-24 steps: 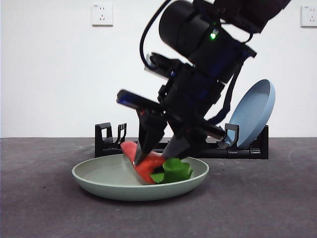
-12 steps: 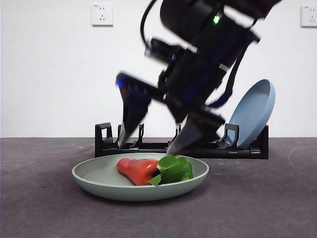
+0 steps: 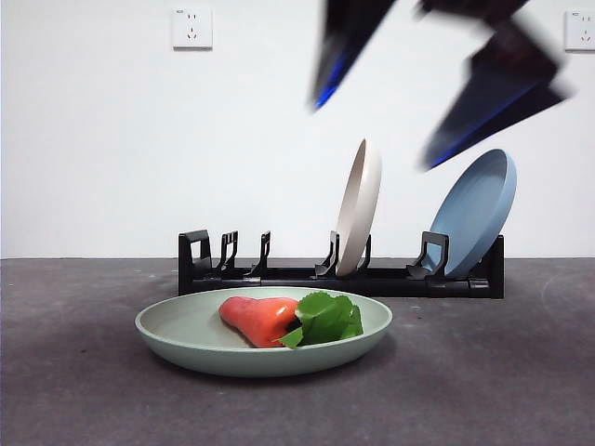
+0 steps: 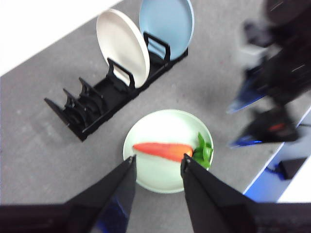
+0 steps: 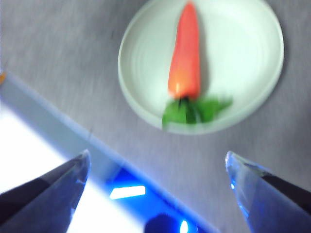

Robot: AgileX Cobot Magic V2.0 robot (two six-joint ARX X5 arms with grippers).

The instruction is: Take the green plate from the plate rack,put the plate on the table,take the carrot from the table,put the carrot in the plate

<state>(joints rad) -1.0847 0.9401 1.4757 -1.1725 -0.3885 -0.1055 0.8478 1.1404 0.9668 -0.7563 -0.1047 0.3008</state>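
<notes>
Lifted clear since a second ago, right gripper (image 5: 155, 167) spread wide and empty high above stubby orange toy carrot (image 3: 258, 319) lying lengthwise left-right in pale sage-green round plate (image 3: 177, 336) on dark grey tabletop (image 3: 74, 390); left gripper (image 4: 158, 162) parted, empty, overhead.

1. You see the pale green plate (image 3: 263, 336) flat on the table (image 3: 84, 390), lower centre of the front view.
2. The orange-red carrot (image 3: 257, 318) lies in it, leaves toward the right.
3. The black rack (image 3: 279, 275) stands behind the plate.
</notes>
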